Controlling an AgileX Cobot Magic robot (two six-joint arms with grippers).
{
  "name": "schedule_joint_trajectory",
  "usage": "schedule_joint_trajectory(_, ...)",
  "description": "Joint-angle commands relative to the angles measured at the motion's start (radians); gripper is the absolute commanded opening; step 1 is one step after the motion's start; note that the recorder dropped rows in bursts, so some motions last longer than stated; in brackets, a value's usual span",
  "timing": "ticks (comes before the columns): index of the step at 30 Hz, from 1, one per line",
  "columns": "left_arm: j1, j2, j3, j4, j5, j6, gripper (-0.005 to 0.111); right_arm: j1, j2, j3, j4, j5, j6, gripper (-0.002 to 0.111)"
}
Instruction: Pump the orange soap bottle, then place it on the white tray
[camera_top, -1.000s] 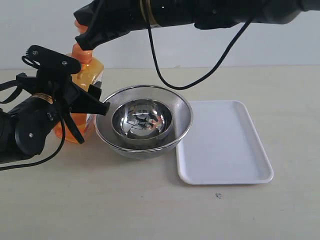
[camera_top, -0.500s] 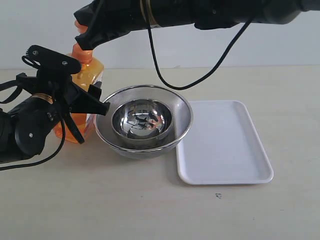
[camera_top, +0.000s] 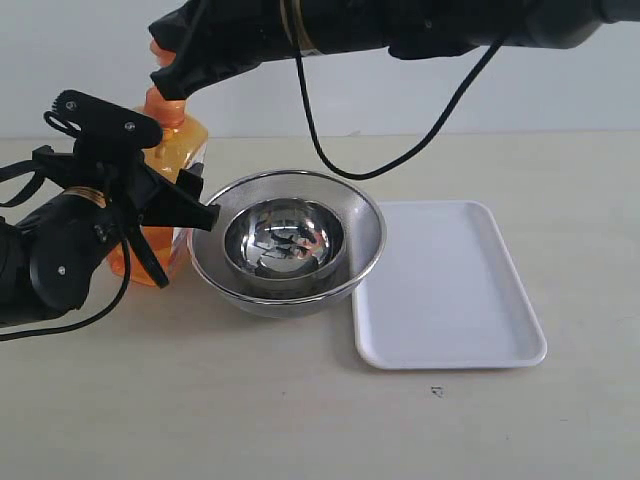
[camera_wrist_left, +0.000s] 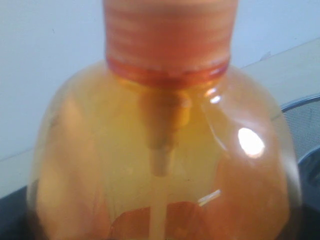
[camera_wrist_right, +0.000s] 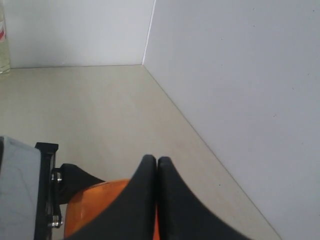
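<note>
The orange soap bottle (camera_top: 186, 138) stands upright at the left of the table, against the steel bowls. My left gripper (camera_top: 183, 246) is shut on its body, one finger on each side; in the left wrist view the bottle's shoulder and ribbed collar (camera_wrist_left: 165, 145) fill the picture and hide the fingers. My right gripper (camera_top: 167, 86) reaches across from the upper right, shut with its fingertips together, and sits on top of the orange pump head (camera_wrist_right: 95, 207). In the right wrist view the right gripper (camera_wrist_right: 157, 163) holds nothing. The white tray (camera_top: 450, 290) lies bare at the right.
Two nested steel bowls (camera_top: 368, 232) sit between the bottle and the tray, touching the tray's left edge. A black cable (camera_top: 320, 150) hangs from the right arm over the bowls. A white wall stands behind the table.
</note>
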Motion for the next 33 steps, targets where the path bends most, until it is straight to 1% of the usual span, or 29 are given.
schedule_joint_trajectory(1, -0.006, -0.001, -0.011, 0.046, -0.022, 0.003, 0.005, 0.001, 0.039, 0.036, -0.076, 0.013, -0.012, 0.0)
schedule_joint_trajectory(14, -0.006, -0.001, -0.011, 0.046, -0.024, 0.002, 0.005, 0.001, -0.01, 0.032, -0.076, 0.045, -0.06, 0.0)
schedule_joint_trajectory(24, -0.006, -0.001, -0.011, 0.046, -0.023, 0.002, 0.005, 0.001, -0.024, -0.072, -0.076, 0.045, -0.063, 0.0)
schedule_joint_trajectory(33, -0.006, -0.001, -0.011, 0.046, -0.023, 0.002, 0.005, 0.001, -0.024, -0.08, -0.076, 0.045, -0.05, 0.0)
